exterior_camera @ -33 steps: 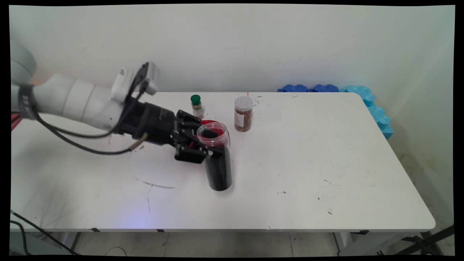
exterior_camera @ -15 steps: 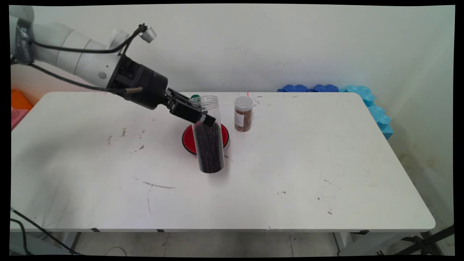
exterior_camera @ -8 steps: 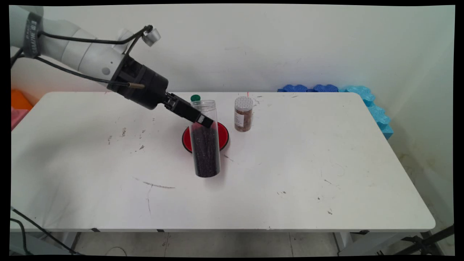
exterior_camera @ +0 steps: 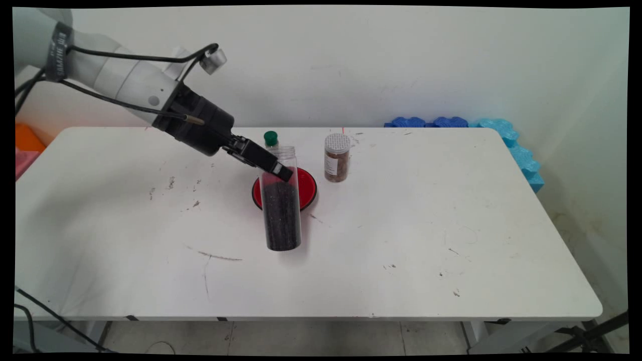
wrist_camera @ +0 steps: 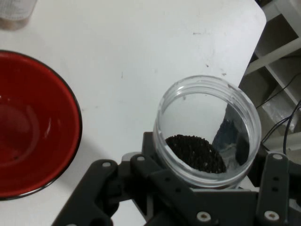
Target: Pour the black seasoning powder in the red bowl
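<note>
Clear jar (exterior_camera: 282,200) (dark granules inside, lidless) clamped upright in pincer (exterior_camera: 281,173), before red bowl (exterior_camera: 308,186).

**Setting: robot test bench in a lab-type room**

You are working at a bare test station, not a home or kitchen. The evidence: a white robot arm (exterior_camera: 125,80) with loose black cables (exterior_camera: 100,100) reaches over a scuffed, pen-marked white table (exterior_camera: 426,240). Behind it stands a plain, unfurnished wall (exterior_camera: 376,60). Blue foam pieces (exterior_camera: 501,135) are stacked at the table's far right corner. More cabling (exterior_camera: 35,311) trails under the table's near left edge, over a tiled floor (exterior_camera: 301,338).
</note>
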`<state>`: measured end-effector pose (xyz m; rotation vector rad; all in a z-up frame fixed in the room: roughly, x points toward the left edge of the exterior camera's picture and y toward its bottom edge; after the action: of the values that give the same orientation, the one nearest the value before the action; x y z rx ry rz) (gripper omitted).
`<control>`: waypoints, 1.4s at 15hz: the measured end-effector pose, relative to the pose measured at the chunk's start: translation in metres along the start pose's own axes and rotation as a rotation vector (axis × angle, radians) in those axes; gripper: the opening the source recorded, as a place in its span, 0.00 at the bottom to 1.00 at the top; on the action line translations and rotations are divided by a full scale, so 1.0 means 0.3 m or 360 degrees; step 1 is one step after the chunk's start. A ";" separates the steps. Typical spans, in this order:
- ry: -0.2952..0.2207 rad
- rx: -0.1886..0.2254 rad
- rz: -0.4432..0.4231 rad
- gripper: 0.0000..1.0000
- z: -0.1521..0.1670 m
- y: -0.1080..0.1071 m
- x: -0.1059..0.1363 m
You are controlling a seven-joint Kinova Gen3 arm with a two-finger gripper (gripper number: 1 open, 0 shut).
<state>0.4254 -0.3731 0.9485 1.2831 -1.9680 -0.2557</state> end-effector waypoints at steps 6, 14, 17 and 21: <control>-0.0044 0.0009 -0.0150 0.00 0.030 -0.042 0.013; -0.0100 -0.0020 -0.0399 0.00 0.055 -0.059 0.005; -0.0113 -0.0030 -0.0476 0.00 0.063 -0.066 0.003; -0.0146 -0.0049 -0.0597 0.00 0.071 -0.073 -0.005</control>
<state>0.4265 -0.3870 0.9214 1.6411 -1.7769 -0.5334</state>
